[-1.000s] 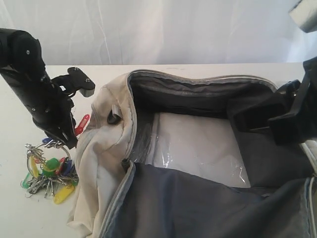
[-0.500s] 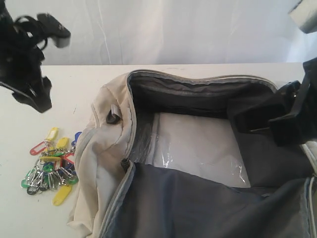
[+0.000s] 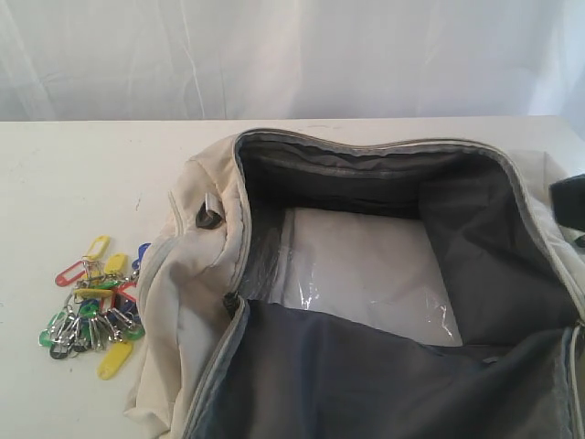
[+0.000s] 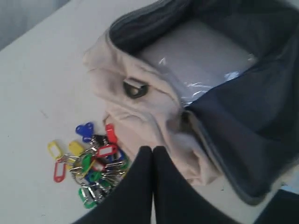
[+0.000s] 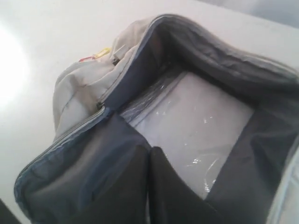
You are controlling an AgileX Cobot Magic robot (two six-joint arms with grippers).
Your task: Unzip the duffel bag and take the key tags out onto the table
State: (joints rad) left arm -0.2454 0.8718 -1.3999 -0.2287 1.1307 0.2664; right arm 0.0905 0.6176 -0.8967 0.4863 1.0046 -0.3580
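The cream duffel bag (image 3: 196, 265) lies unzipped and gaping on the white table (image 3: 73, 174), its dark grey lining and a clear plastic sheet (image 3: 366, 274) showing inside. The key tags (image 3: 96, 306) lie in a coloured heap on the table just left of the bag, also seen from the left wrist as key tags (image 4: 91, 163) beside the duffel bag (image 4: 135, 112). My left gripper (image 4: 153, 150) is shut and empty, held high over the bag's end. My right gripper (image 5: 150, 151) is shut and empty above the open duffel bag (image 5: 79, 98). A sliver of the right arm (image 3: 571, 201) shows at the frame edge.
A black strap ring (image 3: 209, 218) sits on the bag's left end. A white curtain (image 3: 292, 55) backs the table's far edge. Bare tabletop stretches left of and behind the tags.
The left arm let go of the key tags onto the table, rose and left the exterior view. The right arm drew back from the bag's right side to the frame edge.
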